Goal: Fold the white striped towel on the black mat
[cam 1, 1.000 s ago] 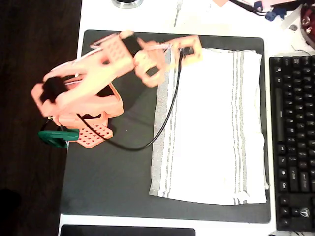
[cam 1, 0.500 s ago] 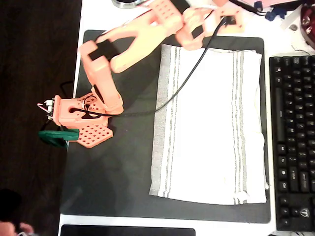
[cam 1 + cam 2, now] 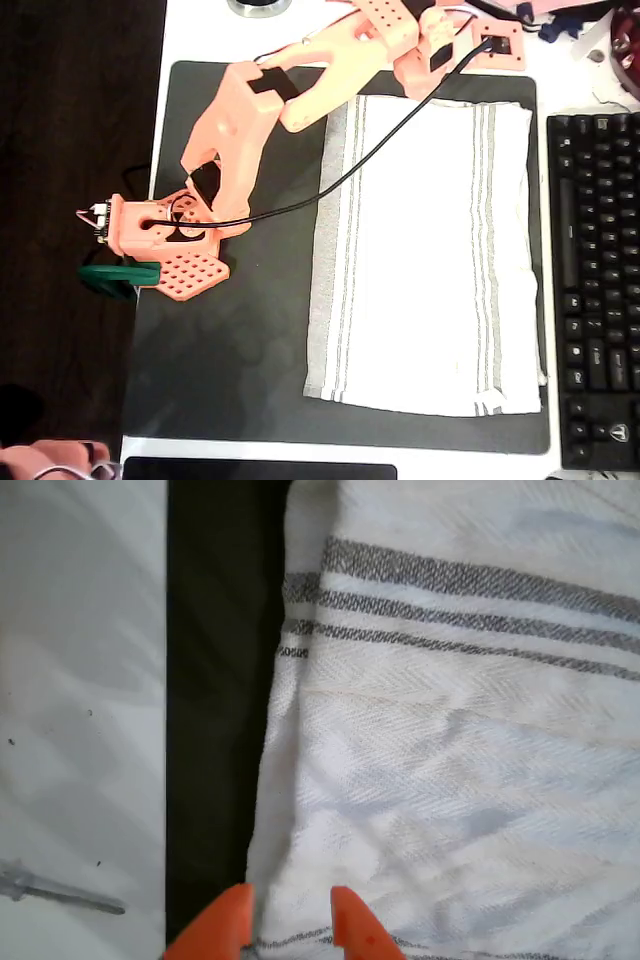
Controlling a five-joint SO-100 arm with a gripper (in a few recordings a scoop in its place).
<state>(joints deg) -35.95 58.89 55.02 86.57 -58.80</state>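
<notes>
The gripper (image 3: 290, 920) hung with fingers slightly spread over the white striped towel's (image 3: 460, 760) edge, the black mat (image 3: 215, 730) just left.

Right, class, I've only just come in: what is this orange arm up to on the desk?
An orange robot arm is reaching over a white striped towel that lies flat on a black mat. In the wrist view its end effector hovers at the towel's edge, where cloth meets mat, with the fingers slightly parted and nothing visibly pinched between them. The towel already looks folded over, with a second layer showing under its edge. A black keyboard sits beside the mat.
</notes>
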